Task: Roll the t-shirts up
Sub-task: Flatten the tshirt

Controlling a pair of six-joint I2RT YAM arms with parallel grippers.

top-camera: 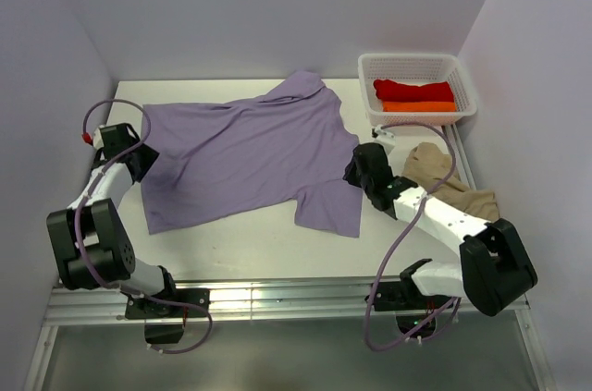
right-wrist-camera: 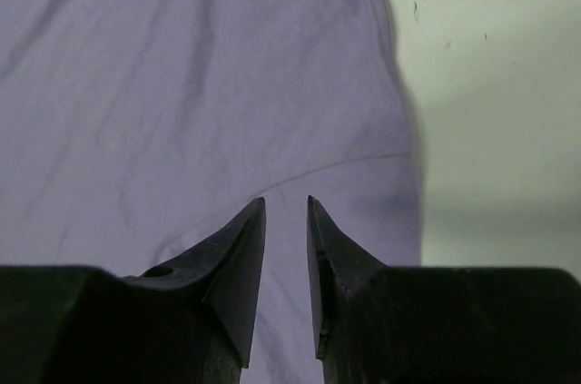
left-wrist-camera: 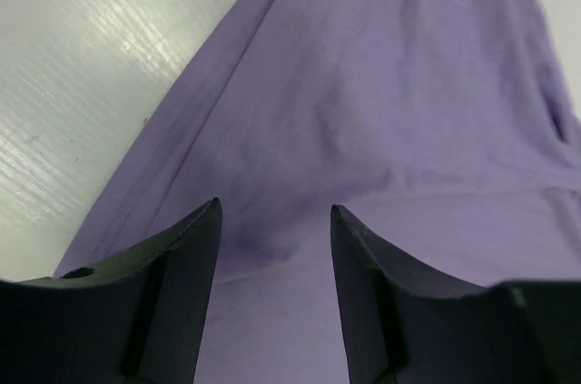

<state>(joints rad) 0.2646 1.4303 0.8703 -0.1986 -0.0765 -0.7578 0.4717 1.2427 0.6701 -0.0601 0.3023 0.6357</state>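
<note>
A lavender t-shirt (top-camera: 250,146) lies spread flat across the white table, neck toward the right. My left gripper (top-camera: 146,164) is at the shirt's left edge. In the left wrist view its jaws stand open (left-wrist-camera: 275,209) just over the lavender cloth (left-wrist-camera: 381,84), nothing between them. My right gripper (top-camera: 355,169) is at the shirt's right edge by the sleeve. Its jaws (right-wrist-camera: 286,201) keep a narrow gap above the flat cloth (right-wrist-camera: 182,84), with nothing pinched. A beige-tan t-shirt (top-camera: 442,174) lies crumpled at the right, partly under the right arm. Rolled red (top-camera: 413,91) and orange (top-camera: 419,106) t-shirts sit in the basket.
The white mesh basket (top-camera: 370,77) stands at the back right corner. Walls close the table on the left, back and right. Bare table (top-camera: 240,243) shows in front of the shirt, and beside the cloth in both wrist views (left-wrist-camera: 91,57) (right-wrist-camera: 490,84).
</note>
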